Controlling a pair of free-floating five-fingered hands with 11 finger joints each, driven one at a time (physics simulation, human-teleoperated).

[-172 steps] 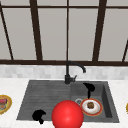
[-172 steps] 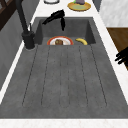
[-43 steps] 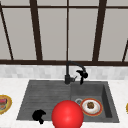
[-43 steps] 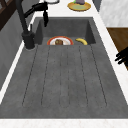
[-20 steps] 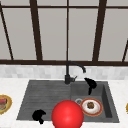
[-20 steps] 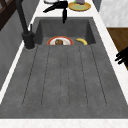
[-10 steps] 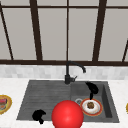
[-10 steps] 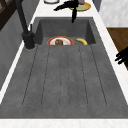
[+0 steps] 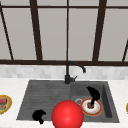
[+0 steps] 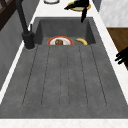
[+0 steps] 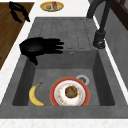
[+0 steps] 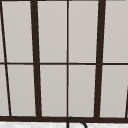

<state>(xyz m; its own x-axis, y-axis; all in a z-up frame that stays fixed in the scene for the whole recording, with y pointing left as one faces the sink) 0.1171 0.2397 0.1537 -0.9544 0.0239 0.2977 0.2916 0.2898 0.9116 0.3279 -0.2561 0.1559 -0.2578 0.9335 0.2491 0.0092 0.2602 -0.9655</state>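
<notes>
My right hand (image 11: 40,48) hovers open over the front part of the sink basin (image 11: 98,72), fingers straight and pointing towards the faucet side, holding nothing. In the front view the right hand (image 9: 93,93) hangs just above a red-rimmed plate (image 9: 91,107). That plate (image 11: 70,93) lies on the basin floor with a brown muffin (image 11: 70,91) on it, and a banana (image 11: 35,95) lies beside it. My left hand (image 9: 38,115) floats idle by the sink's front left edge, fingers relaxed and holding nothing. The left hand (image 11: 18,11) is off the counter's front.
A black faucet (image 9: 68,72) stands at the sink's back edge. The ribbed drainboard (image 10: 62,75) forms the sink's left half. A red ball (image 9: 67,115) shows at the sink's front in the front view. A yellow plate with food (image 11: 52,6) sits on the left counter.
The right hand has moved from beside the faucet to the right and towards the front, high over the basin. The left hand has not moved.
</notes>
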